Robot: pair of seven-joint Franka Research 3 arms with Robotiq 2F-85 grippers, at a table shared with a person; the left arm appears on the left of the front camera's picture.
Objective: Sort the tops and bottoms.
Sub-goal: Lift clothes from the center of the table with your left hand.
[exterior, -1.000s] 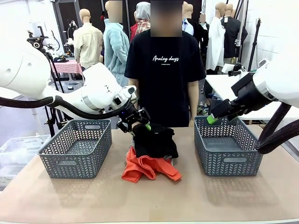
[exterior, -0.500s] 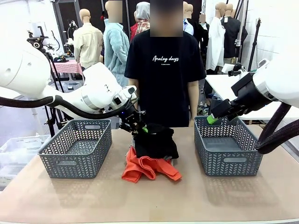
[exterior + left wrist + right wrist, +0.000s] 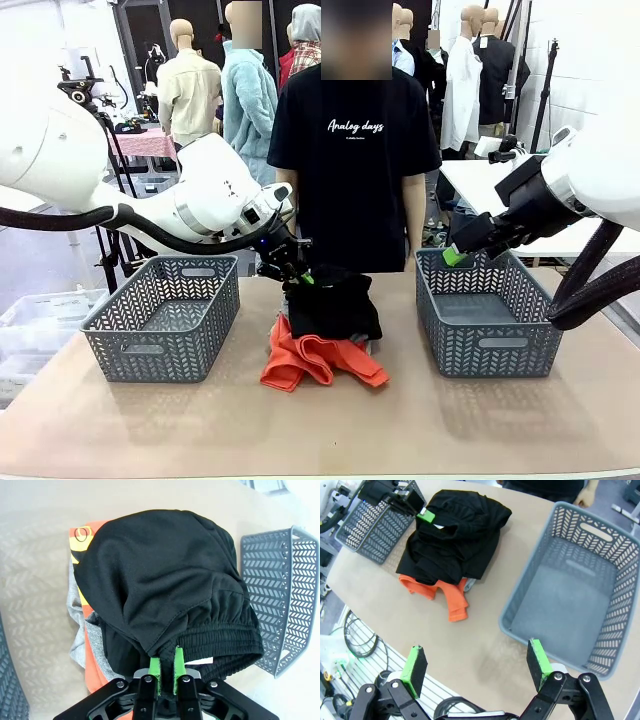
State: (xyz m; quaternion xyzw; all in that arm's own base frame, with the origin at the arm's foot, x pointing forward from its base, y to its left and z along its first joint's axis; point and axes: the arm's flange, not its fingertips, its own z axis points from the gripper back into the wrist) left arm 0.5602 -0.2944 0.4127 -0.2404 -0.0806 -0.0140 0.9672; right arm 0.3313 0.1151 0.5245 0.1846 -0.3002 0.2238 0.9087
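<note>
The bottoms (image 3: 332, 300), a plain black garment with an elastic waistband, lie on top of the pile at the table's middle. My left gripper (image 3: 300, 275) is at their far-left edge. In the left wrist view my left gripper (image 3: 166, 672) is shut on the bottoms (image 3: 165, 580), its green pads pinching the fabric by the waistband. Under them lies an orange T-shirt (image 3: 315, 362) with a yellow print (image 3: 75, 545), and a grey piece (image 3: 77, 630) shows at the side. My right gripper (image 3: 455, 255) hangs open over the right basket, nothing between its fingers (image 3: 537, 665).
A grey basket (image 3: 165, 350) stands left of the pile and another grey basket (image 3: 480, 350) right of it; their insides look bare. A person in a black T-shirt (image 3: 352, 150) stands at the far edge. Bare tabletop (image 3: 320, 430) lies in front.
My left gripper's jaws have closed on the edge of the black bottoms. The pile and my right arm have stayed where they were.
</note>
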